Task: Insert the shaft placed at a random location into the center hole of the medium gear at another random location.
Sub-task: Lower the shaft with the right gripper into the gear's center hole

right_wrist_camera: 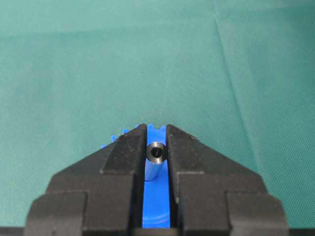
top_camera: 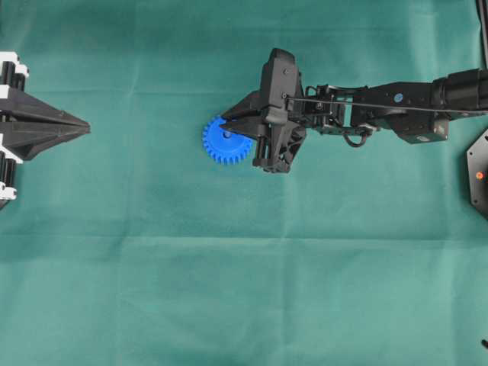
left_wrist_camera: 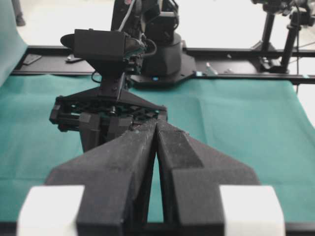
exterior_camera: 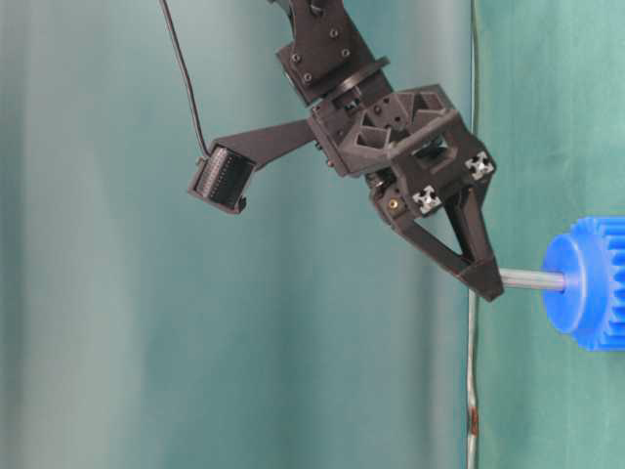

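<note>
The right gripper [right_wrist_camera: 156, 156] has its two black fingers [right_wrist_camera: 125, 155] pinched on the shaft [right_wrist_camera: 156, 152], a short silvery pin held near its top end. In the right wrist view the pin stands between the fingertips with blue plastic directly beneath it. In the table-level view, which shows the scene turned sideways, the shaft [exterior_camera: 532, 280] runs from the fingertips to the raised hub of the medium gear [exterior_camera: 591, 283], meeting it at the center hole; how deep it sits cannot be told. From overhead, the blue gear [top_camera: 226, 140] lies flat on the green cloth [top_camera: 152, 267] near the middle of the table, partly covered by the gripper.

Judged risks: if the pin is slightly tilted or off the hole, pushing could jam it or slide the light gear across the cloth. Letting go too early could leave the pin leaning or toppling.

The left gripper [top_camera: 80, 126] is held still in the air at the left edge, fingers pressed together and holding nothing, well apart from the gear. Nothing else lies near it.
</note>
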### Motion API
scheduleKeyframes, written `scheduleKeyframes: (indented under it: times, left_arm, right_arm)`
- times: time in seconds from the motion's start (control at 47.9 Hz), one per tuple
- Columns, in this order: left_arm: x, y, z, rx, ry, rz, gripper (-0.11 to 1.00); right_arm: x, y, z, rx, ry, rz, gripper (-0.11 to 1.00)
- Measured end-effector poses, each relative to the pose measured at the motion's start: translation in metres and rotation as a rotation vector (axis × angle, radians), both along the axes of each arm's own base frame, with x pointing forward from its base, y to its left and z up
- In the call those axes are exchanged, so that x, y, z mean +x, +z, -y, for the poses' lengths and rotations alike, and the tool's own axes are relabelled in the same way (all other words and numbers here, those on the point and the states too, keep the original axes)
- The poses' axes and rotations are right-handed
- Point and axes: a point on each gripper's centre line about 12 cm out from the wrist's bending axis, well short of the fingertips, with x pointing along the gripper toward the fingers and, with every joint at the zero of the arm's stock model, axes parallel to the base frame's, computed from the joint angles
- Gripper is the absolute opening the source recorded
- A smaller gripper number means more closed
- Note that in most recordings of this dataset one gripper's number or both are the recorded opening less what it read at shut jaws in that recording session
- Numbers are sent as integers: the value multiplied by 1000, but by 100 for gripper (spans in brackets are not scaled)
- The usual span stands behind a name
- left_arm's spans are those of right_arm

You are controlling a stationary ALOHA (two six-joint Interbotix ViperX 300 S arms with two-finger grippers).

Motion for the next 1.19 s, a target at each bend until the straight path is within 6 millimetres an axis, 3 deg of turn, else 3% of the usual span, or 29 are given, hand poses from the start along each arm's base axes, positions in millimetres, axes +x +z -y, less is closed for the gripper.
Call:
scheduleKeyframes:
  times: [1.191]
  left_arm:
    - [0,-1,0,0,0,-8,0]
  right_arm:
    - [4,-28,-1,5,4,-40,12]
